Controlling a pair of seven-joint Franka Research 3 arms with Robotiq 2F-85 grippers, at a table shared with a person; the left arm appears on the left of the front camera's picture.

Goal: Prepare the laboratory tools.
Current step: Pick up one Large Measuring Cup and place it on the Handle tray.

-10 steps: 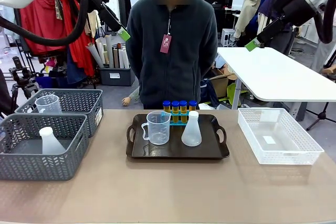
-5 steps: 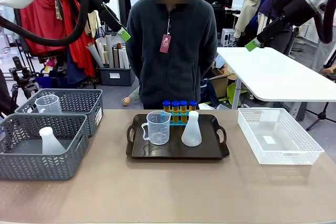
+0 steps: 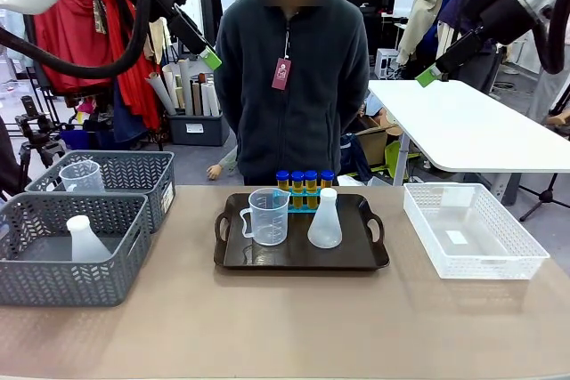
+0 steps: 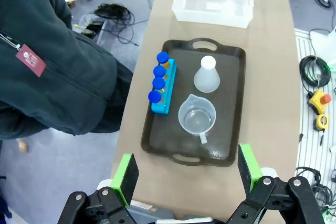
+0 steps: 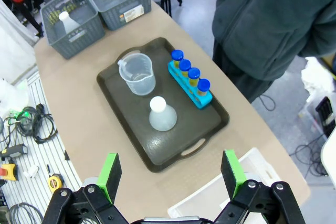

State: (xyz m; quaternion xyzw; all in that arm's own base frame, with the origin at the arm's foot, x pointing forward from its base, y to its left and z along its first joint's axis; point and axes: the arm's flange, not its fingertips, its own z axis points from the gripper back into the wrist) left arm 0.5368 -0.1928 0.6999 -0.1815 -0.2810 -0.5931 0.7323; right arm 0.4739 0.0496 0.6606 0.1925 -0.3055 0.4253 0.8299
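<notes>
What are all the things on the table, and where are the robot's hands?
Tubes: four, amber, blue caps, in the rack.
Rack: one, blue, tray's far side.
Beaker: one, clear, on tray.
Flask: one, white, on tray.
Tray: one, black, table middle.
Grey baskets: two, left; one holds a flask, one a beaker.
White basket: one, right.
Person: dark jacket, far side.
Left gripper: open, high up.
Right gripper: open, high up.

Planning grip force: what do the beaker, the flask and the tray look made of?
Beaker: clear plastic, probably; see-through wall, moulded handle and spout. Flask: translucent milky plastic, matte; contents cannot be told. Tray: dark, slightly glossy, likely plastic or lacquered; it reflects light faintly.
</notes>
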